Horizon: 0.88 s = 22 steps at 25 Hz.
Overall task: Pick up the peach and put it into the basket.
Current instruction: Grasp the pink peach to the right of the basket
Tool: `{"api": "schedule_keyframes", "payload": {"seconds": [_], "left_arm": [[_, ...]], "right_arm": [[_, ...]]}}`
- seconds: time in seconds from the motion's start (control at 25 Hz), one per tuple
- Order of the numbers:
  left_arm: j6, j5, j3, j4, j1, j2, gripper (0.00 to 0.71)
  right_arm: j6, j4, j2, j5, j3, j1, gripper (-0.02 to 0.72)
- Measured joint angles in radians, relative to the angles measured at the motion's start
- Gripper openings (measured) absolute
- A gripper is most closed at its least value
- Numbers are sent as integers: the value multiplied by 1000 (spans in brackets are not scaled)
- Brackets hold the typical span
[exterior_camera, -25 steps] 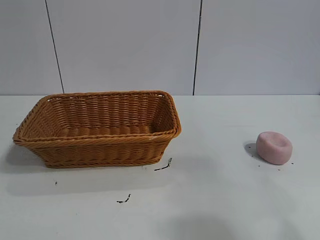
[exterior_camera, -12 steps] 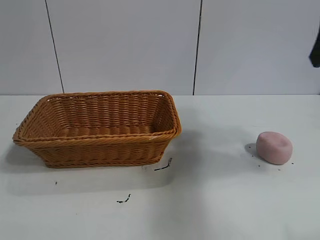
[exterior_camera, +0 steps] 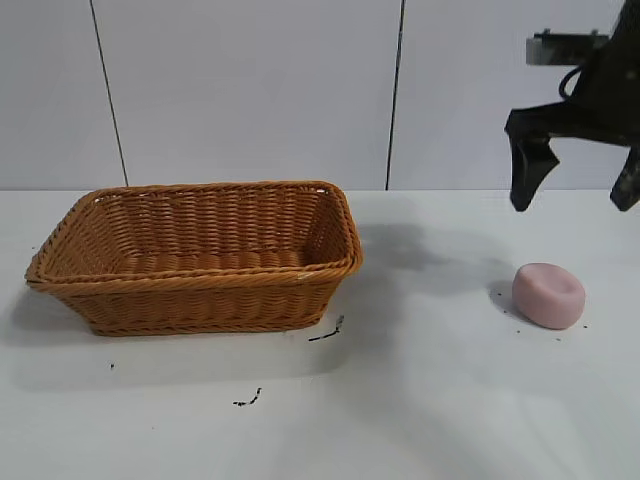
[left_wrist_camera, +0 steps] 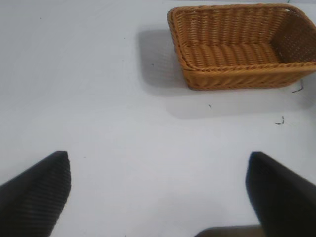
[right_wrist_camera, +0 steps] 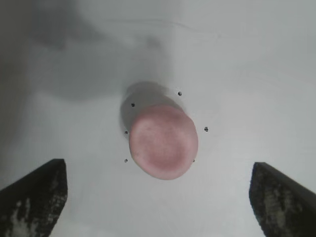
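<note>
On the worktop (exterior_camera: 440, 400), the peach (exterior_camera: 548, 295) sits well apart from the basket (exterior_camera: 200, 255), out toward the right side of the exterior view. It looks like a small matte lump, rounded, with a shallow dimple on top. It is probably light and a little soft, so a gentle squeeze should do; the matte skin is unlikely to slip. The best hold is likely across its rounded flanks at mid-height, away from the dimple, so the pads meet fuller surface.

The right end effector (exterior_camera: 574, 190) hangs above the peach and touches nothing. Its fingers (exterior_camera: 527, 170) point down and stand spread wide, far wider than the peach, with nothing between them. From the right wrist view the peach (right_wrist_camera: 163, 140) lies roughly midway between the two fingertips (right_wrist_camera: 37, 195), so the approach looks well centred.

The left end effector (left_wrist_camera: 158, 192) is idle, off to the side away from the basket (left_wrist_camera: 237, 44), its fingers also spread and empty.

The basket holds nothing visible.
</note>
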Motion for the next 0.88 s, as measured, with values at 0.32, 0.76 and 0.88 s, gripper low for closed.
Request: {"api": "schedule_keyframes", "payload": {"seconds": [0.32, 0.76, 0.88], "left_arm": [[0, 0, 0, 0, 0, 0, 693], [0, 0, 0, 0, 0, 0, 693], [0, 0, 0, 0, 0, 0, 693]], "right_arm": [[0, 0, 77, -67, 0, 0, 695], [0, 0, 89, -86, 0, 0, 695], [0, 0, 89, -77, 0, 0, 590]]}}
